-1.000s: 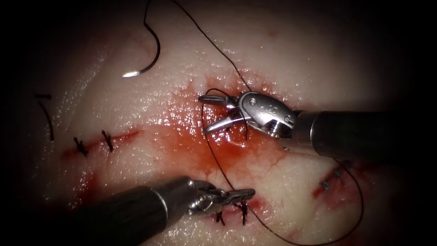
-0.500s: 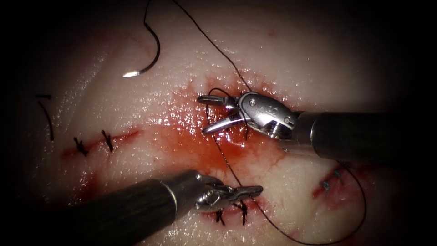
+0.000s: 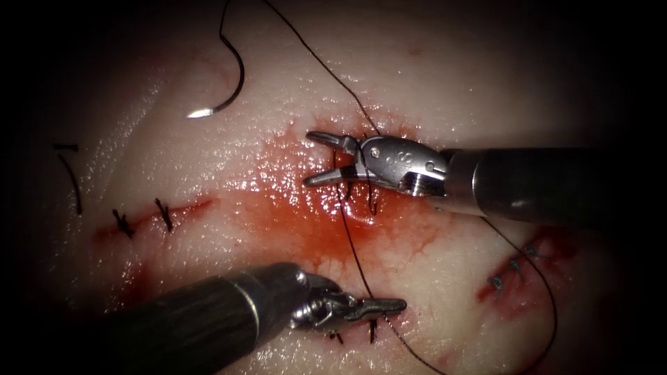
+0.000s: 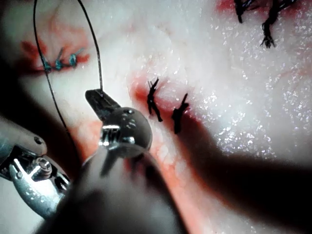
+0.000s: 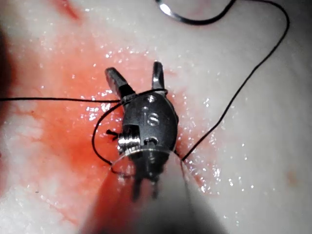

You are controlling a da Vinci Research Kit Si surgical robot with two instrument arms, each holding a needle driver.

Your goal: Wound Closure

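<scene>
The curved needle [image 3: 226,73] lies free on the tissue [image 3: 445,76], well left of the spread, thread-wrapped right tool [image 3: 316,158]. The left tool [image 3: 392,305] pinches the thread [image 3: 354,253]; its held end is hidden.

Both arms are showing dark, matte tubular shafts ending in bright silver collars. The right pincer [image 3: 318,157] is carrying a rounded steel wrist housing with a small pivot screw and engraved marks just behind its slim jaws. The left pincer [image 3: 379,305] is showing a ridged, knuckled metal wrist behind its narrow grey jaws.

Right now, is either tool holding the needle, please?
No: the needle lies free on the tissue, apart from both tools.
</scene>
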